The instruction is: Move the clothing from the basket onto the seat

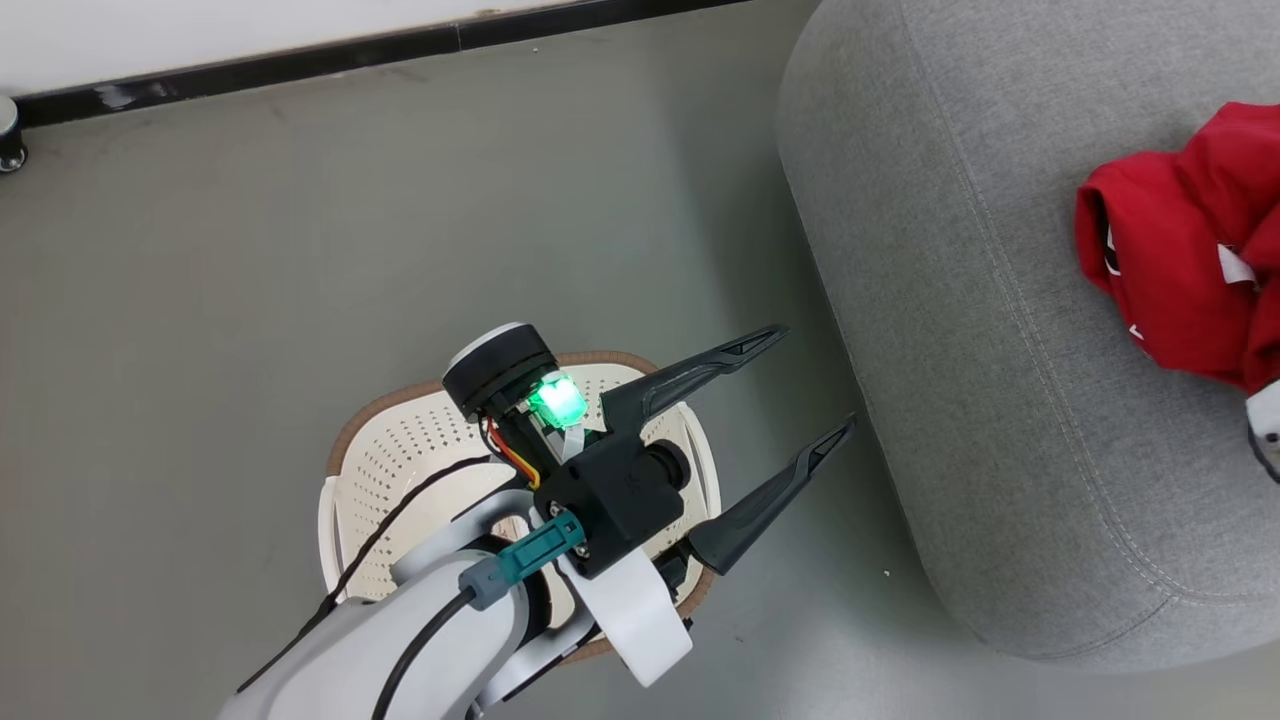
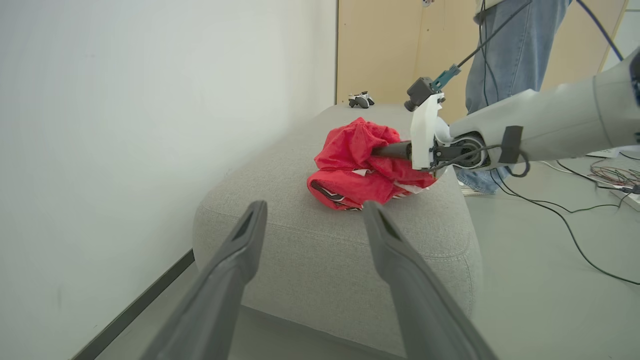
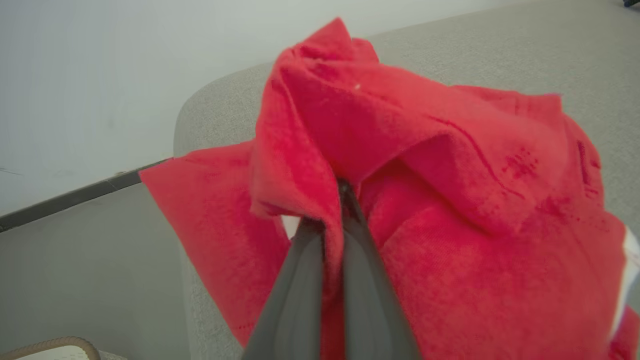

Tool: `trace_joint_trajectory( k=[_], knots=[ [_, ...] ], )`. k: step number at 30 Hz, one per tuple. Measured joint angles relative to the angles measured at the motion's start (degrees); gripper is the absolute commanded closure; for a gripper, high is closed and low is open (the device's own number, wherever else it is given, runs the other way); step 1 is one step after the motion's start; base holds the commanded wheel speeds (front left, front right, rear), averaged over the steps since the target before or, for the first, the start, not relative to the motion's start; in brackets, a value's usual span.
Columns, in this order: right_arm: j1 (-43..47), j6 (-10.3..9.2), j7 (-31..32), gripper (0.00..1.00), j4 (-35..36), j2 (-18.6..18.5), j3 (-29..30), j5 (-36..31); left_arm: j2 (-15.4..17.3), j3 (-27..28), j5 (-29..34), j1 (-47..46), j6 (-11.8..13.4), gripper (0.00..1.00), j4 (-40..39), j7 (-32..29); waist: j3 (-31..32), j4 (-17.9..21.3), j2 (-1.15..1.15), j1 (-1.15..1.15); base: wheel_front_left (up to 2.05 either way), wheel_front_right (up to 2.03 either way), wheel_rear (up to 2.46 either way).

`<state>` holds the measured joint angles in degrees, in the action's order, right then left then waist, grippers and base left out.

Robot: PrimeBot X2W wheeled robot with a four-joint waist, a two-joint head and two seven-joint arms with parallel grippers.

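The red clothing point(image 1: 1180, 270) lies bunched on the grey seat point(image 1: 1000, 350) at the right edge of the head view. My right gripper point(image 3: 342, 192) is shut on a fold of the clothing point(image 3: 450, 175). The left wrist view has my right gripper point(image 2: 382, 150) reaching into the clothing point(image 2: 355, 165), which rests on the seat point(image 2: 325, 260). Above the cream basket point(image 1: 400, 440), my left gripper point(image 1: 815, 380) is open and holds nothing, its fingers pointing toward the seat. My left arm hides much of the basket's inside.
A white wall with a dark skirting point(image 1: 300, 60) runs behind the basket and seat. A person's legs in jeans point(image 2: 505, 50) stand beyond the seat, with cables point(image 2: 575, 220) on the floor. A small dark and white object point(image 2: 361, 100) sits at the seat's far end.
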<state>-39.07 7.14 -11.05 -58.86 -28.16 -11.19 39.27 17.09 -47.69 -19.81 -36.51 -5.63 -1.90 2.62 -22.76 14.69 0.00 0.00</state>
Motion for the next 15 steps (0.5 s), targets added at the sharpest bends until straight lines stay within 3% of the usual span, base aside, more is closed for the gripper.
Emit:
trace_joint_trajectory(
  k=[1,2,4,6,7,15],
  knots=[
    [-0.1,-0.01,-0.1,1.00,-0.5,0.4,0.2,0.0,0.0,0.0,0.1,-0.1,0.0,0.00,0.2,0.3,-0.2,-0.1,0.00,0.00,0.00,0.00,0.00],
    [-0.1,-0.01,-0.1,0.91,-0.9,1.0,0.3,0.0,0.0,0.0,0.2,-0.1,0.0,0.00,0.4,0.5,-0.2,-0.1,0.00,0.00,0.00,0.00,0.00],
    [-0.4,-0.01,-0.6,0.56,-1.1,2.4,0.4,0.1,0.2,0.0,0.3,-0.1,-0.4,0.00,0.8,0.5,-0.3,0.0,0.00,0.00,0.00,0.00,0.00],
    [-1.2,0.00,-1.0,0.11,-0.8,2.9,0.4,0.4,0.2,0.0,0.3,-0.1,-0.4,0.00,1.1,0.9,-0.3,0.1,0.00,0.00,0.00,0.00,0.00],
    [-1.5,0.00,-1.2,0.00,-0.5,2.8,0.5,0.5,0.2,0.0,0.3,-0.1,-0.4,0.00,1.3,1.0,-0.3,0.2,0.00,0.00,0.00,0.00,0.00],
    [-1.4,0.00,-2.6,0.00,2.5,1.3,0.7,0.7,-0.2,0.0,0.3,-0.1,-0.4,0.00,2.8,2.3,0.1,0.9,0.00,0.00,0.00,0.00,0.00]
  ],
)
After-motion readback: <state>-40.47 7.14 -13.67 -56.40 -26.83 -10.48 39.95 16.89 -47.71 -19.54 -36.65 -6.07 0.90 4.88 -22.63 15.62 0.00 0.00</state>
